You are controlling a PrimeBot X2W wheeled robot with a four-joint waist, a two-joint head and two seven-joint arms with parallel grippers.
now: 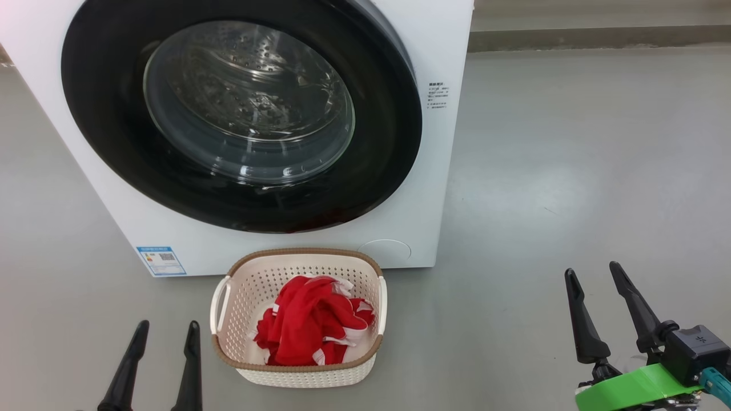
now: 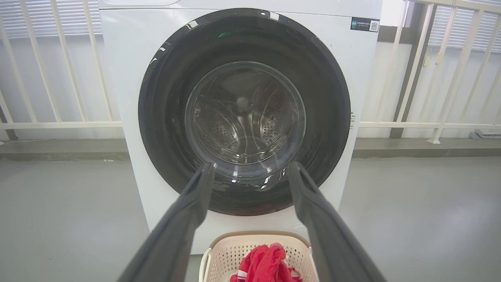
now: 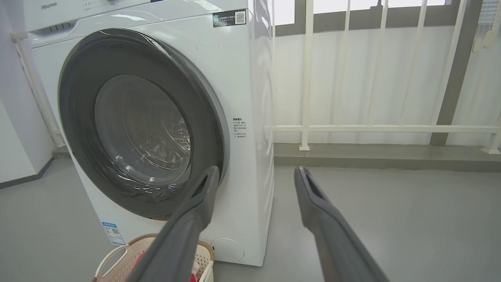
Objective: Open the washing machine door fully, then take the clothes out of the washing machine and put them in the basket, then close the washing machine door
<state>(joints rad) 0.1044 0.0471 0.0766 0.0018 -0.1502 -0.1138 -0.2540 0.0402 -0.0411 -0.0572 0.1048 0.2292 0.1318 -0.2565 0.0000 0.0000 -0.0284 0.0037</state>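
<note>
The white washing machine (image 1: pixel 440 188) stands ahead of me with its round black-rimmed door (image 1: pixel 114 137) closed against the front, the steel drum showing through the glass. On the floor before it sits the cream basket (image 1: pixel 245 274), and the red clothes (image 1: pixel 311 319) with white trim lie bunched inside it. My left gripper (image 1: pixel 167 326) hovers open just left of the basket, holding nothing. My right gripper (image 1: pixel 594 273) stands open and empty well to the right. The left wrist view faces the door (image 2: pixel 156 117) head-on above the basket (image 2: pixel 223 250); the right wrist view sees the door (image 3: pixel 78 117) from an angle.
Grey floor (image 1: pixel 571 142) stretches to the right of the machine. A white railing (image 3: pixel 372 128) and a low ledge run along the wall behind. Green tape (image 1: pixel 634 388) wraps my right wrist.
</note>
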